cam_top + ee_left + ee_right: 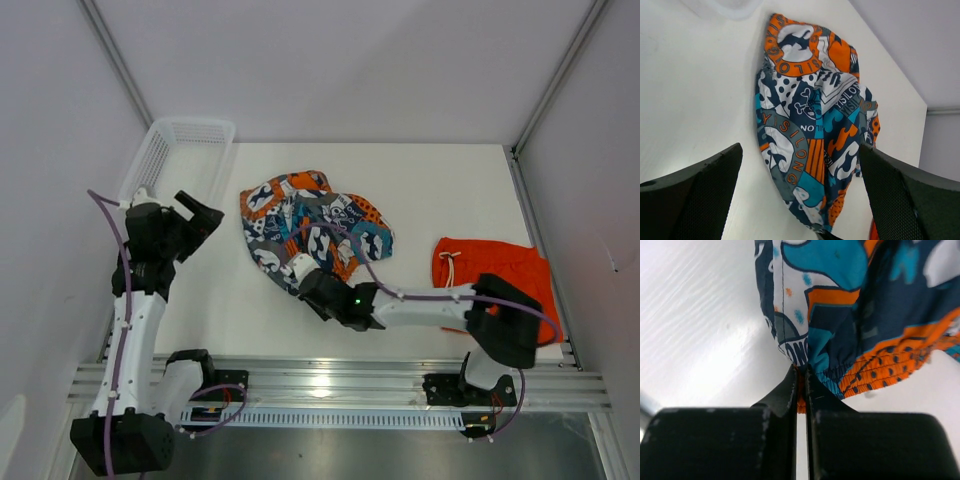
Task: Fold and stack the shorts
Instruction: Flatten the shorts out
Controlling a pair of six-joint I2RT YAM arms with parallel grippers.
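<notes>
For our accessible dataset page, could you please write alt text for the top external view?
The right gripper pinches the near edge of the crumpled printed shorts in the middle, while the left gripper hovers open to their left. The plain orange shorts lie flat at the right, and a white mesh basket sits at the far left.

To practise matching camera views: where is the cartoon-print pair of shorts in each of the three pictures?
Top external: printed shorts mid-table, near edge at the right hand.
Left wrist: printed shorts fill the middle, top to bottom.
Right wrist: top of frame, hem pinched in the right hand.
Shared landmark: the white table.
</notes>
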